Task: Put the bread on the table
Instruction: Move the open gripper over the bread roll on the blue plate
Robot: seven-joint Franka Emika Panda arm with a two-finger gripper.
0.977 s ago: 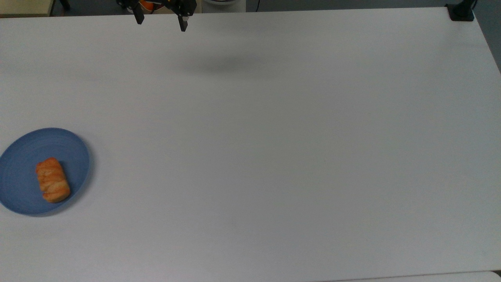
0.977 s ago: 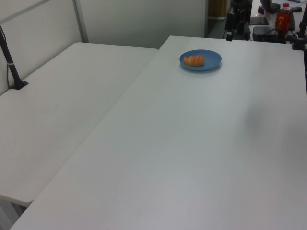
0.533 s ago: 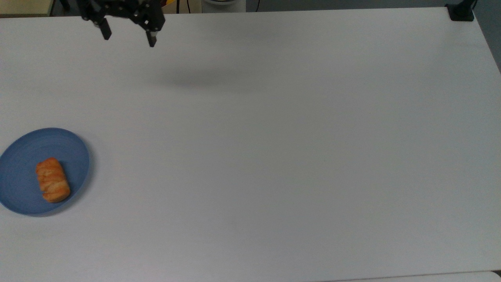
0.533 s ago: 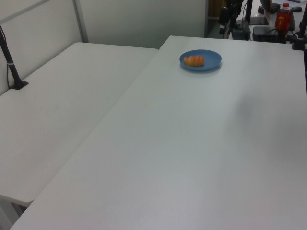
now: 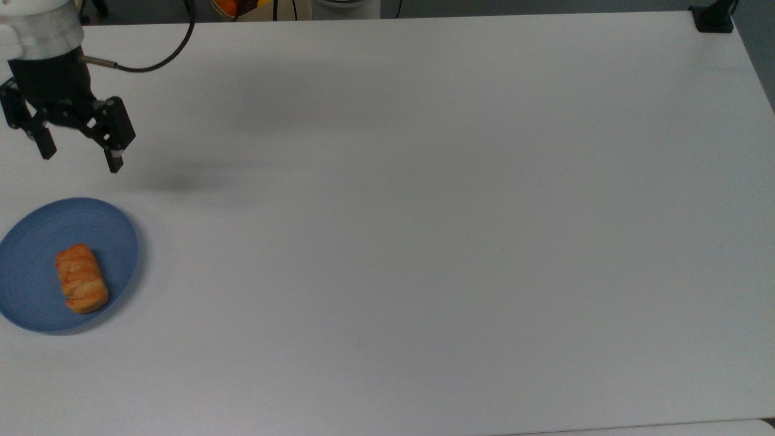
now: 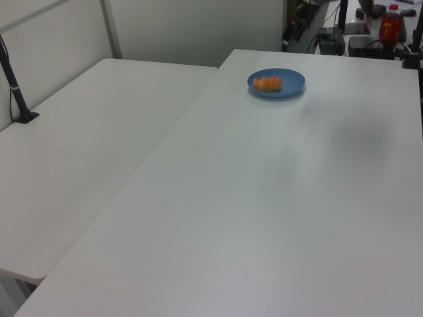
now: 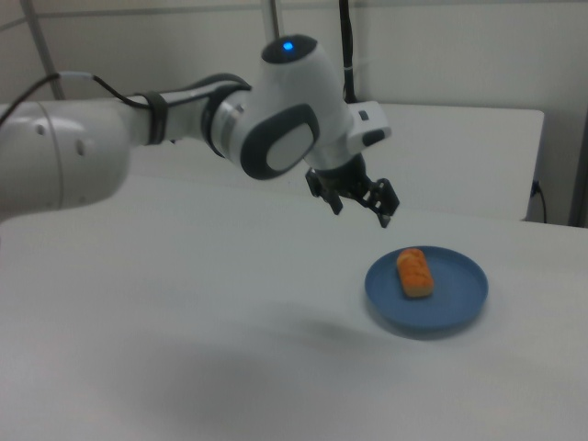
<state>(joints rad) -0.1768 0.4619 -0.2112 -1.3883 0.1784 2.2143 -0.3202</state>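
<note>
The bread (image 5: 82, 286), a small golden-orange roll, lies on a round blue plate (image 5: 36, 236) at the top view's left edge of the white table (image 5: 424, 242). My gripper (image 5: 79, 160) hangs open and empty above the table, just beyond the plate on the top view's upper side. In the right view the gripper (image 7: 361, 214) hovers up and to the left of the bread (image 7: 414, 273) and its plate (image 7: 455, 299), apart from both. The left view has the bread (image 6: 268, 83) on the plate (image 6: 292, 79) at the table's far end.
A black mount (image 5: 711, 18) is clamped at the top view's upper right corner. A second white table (image 6: 86, 145) adjoins on the left view's left, with a black pole (image 6: 16, 92) on it. A red-labelled bottle (image 6: 390, 23) stands behind the table.
The gripper has travelled from the top view's upper middle edge leftward and down, ending near the plate. It stayed open. Bread and plate have not moved.
</note>
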